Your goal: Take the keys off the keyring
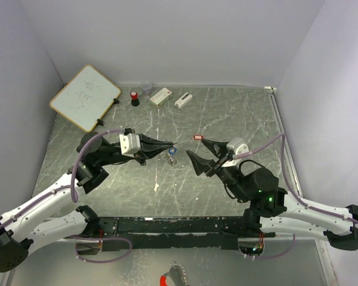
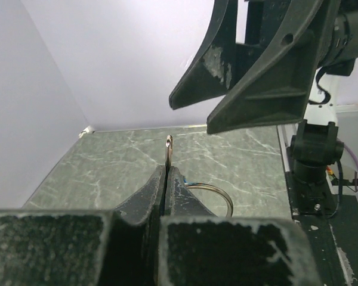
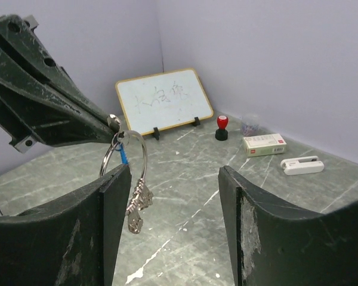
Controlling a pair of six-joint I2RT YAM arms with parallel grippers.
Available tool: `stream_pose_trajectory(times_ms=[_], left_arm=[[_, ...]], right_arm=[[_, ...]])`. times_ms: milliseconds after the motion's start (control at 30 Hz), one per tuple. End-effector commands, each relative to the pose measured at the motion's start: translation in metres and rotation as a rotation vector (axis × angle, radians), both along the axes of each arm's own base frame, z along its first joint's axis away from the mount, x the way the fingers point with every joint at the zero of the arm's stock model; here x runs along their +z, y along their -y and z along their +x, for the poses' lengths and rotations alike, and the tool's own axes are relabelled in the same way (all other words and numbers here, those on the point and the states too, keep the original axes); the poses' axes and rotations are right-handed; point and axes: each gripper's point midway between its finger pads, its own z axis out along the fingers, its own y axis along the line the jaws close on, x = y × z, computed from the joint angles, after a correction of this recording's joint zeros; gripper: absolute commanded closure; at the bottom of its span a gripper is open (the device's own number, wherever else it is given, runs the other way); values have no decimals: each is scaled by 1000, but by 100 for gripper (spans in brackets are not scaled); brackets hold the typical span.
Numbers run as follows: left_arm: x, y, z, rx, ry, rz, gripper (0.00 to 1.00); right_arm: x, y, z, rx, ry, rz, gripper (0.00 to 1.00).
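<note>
Right fingers (image 3: 268, 238) spread, empty; left fingers (image 2: 137, 208) clenched on keyring (image 3: 145, 158). Likely light, stiff, slippery wire; grab blue key (image 1: 172, 152) by its head.

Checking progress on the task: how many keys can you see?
2. The blue key hangs on the keyring pinched by the left gripper; the red key is off the ring, lying on the table. Others may be hidden.
</note>
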Motion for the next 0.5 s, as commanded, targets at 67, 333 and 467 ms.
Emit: stream_pose_trajectory(times_ms=[67, 333, 467], left_arm=[[38, 2, -18, -99, 47, -87, 93], [41, 7, -22, -150, 33, -116, 93], [40, 8, -21, -149, 23, -120, 93]], right_arm=[[-6, -17, -4, 56, 11, 3, 39], [-10, -32, -5, 91, 11, -12, 39], [-10, -35, -5, 96, 12, -12, 40]])
